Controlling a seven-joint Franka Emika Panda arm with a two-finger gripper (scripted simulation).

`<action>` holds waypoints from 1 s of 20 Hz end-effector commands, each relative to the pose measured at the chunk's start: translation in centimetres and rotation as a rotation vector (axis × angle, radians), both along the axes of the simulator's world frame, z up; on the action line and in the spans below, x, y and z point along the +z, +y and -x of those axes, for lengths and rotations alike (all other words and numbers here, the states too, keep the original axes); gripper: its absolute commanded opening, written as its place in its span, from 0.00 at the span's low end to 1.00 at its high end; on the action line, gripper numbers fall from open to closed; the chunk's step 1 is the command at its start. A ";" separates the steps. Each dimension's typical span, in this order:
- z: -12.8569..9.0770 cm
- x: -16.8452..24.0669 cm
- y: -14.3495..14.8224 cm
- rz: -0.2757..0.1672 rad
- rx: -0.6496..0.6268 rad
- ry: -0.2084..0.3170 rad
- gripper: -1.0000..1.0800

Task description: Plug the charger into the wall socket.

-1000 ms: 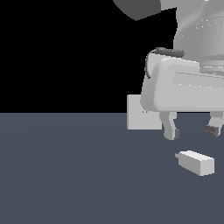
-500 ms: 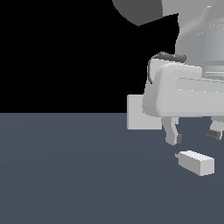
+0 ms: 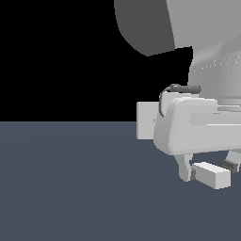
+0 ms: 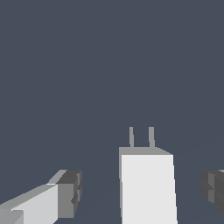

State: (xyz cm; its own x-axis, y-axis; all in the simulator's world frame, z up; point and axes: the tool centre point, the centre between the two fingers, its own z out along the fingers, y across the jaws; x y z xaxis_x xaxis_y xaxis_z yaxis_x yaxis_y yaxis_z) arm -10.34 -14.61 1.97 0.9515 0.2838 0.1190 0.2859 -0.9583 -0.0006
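The charger [image 3: 212, 175] is a small off-white block lying on the dark floor, low on the exterior view's right. In the wrist view the charger [image 4: 148, 188] shows two thin prongs [image 4: 141, 136] on its far end. My gripper [image 3: 209, 169] is down around it and open, one finger [image 3: 185, 171] on each side. The dark pads [image 4: 71, 192] stand apart from the block with a gap on both sides. The wall socket [image 3: 145, 120], a pale square plate, stands upright behind my hand, and my hand hides part of it.
My arm's large grey body [image 3: 197, 127] fills the upper part of the exterior view's right. The dark grey floor [image 3: 70, 183] stretches toward the exterior view's left, under a black background.
My gripper has come down from above the charger, and its open fingers now straddle the block. The charger and the socket have not moved.
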 end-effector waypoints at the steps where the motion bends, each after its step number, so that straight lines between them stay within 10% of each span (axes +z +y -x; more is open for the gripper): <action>1: -0.1 -0.6 0.0 0.000 0.000 -0.001 0.96; 4: -0.1 -0.8 0.0 0.000 0.000 -0.001 0.96; 5: -0.1 -0.8 0.0 0.000 0.000 -0.001 0.00; 20: -0.3 -0.3 0.2 0.000 -0.012 -0.002 0.00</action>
State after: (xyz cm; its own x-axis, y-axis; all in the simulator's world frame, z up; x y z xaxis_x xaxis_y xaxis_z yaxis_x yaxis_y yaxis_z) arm -10.17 -14.54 1.45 0.9536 0.2763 0.1195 0.2783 -0.9605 -0.0002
